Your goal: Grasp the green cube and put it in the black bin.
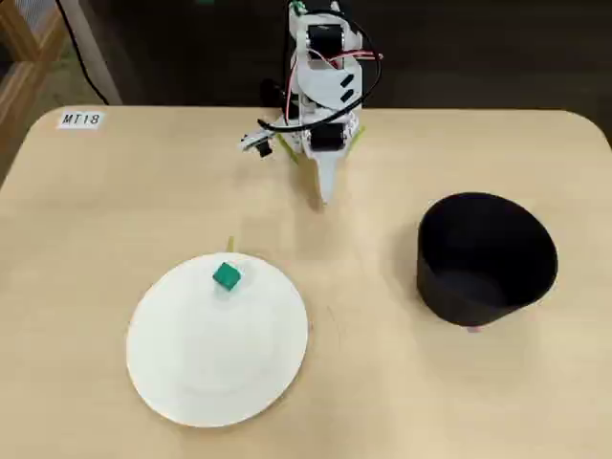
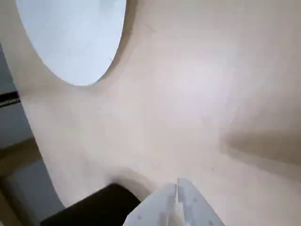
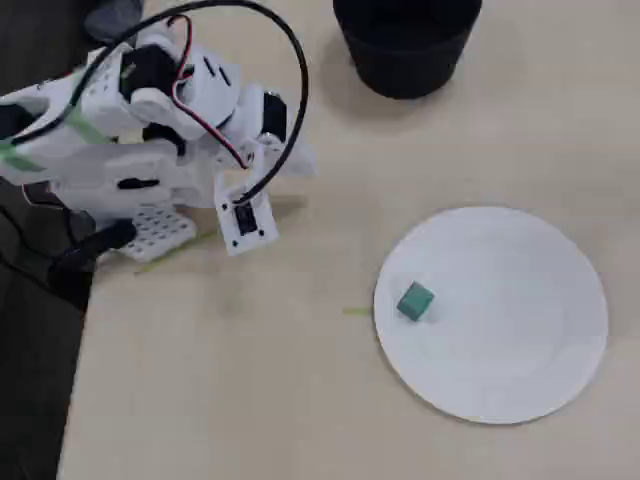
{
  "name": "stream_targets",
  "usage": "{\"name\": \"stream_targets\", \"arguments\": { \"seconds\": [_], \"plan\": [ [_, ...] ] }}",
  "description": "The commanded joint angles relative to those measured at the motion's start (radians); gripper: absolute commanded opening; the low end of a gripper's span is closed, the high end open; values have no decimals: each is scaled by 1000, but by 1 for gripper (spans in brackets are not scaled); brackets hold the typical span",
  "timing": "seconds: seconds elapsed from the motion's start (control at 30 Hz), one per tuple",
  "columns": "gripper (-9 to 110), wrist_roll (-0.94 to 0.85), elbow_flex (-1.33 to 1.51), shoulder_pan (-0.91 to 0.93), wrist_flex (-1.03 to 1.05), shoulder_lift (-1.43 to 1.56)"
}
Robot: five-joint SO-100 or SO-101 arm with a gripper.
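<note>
Nothing is done yet: your gripper [image 1: 324,196] is closed and empty near the arm's base, the green cube [image 1: 227,276] sits on the white plate [image 1: 191,382], well apart from the black bin [image 1: 497,287], so you must grab and drop it.
</note>
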Motion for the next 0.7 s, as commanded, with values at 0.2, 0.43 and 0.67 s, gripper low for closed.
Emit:
{"name": "stream_targets", "arguments": {
  "seconds": [0.2,0.43,0.67],
  "plan": [
    [0,48,3,67,-44,2],
    [0,49,2,72,-37,2],
    [0,52,-255,48,-20,-83]
  ]
}}
